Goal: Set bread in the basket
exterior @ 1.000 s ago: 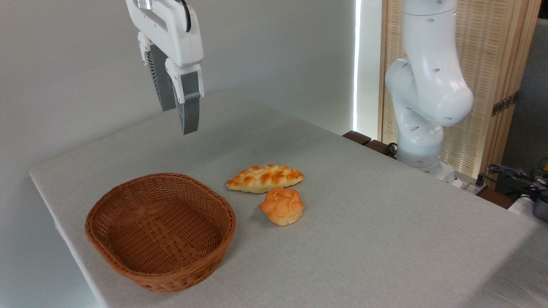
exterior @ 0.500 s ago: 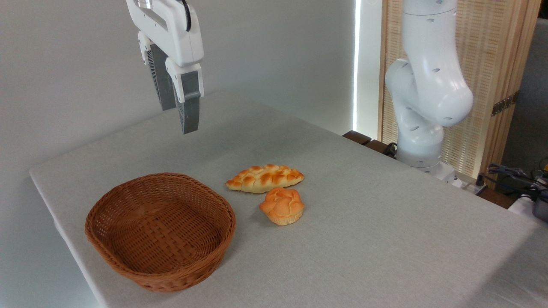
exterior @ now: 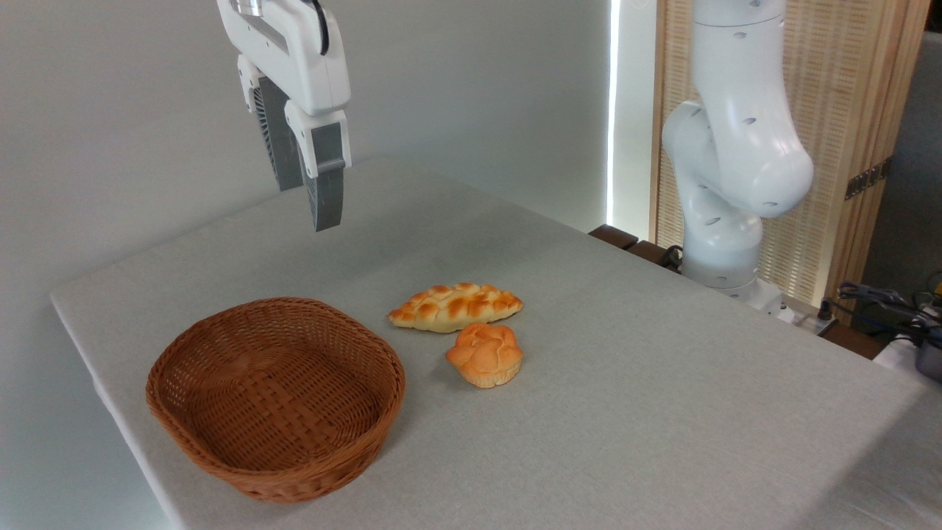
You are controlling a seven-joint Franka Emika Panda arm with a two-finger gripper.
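Nothing was seen to have moved since the earlier frames: the white pincer (exterior: 307, 193) with grey ribbed fingers was held at the same height, well above the far part of the grey cloth-covered worktop (exterior: 647, 412). Its fingers were fully open, with nothing held between them. The small round orange-golden bun (exterior: 484, 355) with a lobed top lay on the worktop, just right of the wide brown oval wicker basket (exterior: 276, 449) (which was seen empty). A longer braided golden loaf (exterior: 455, 306) lay just behind the bun, almost touching it.
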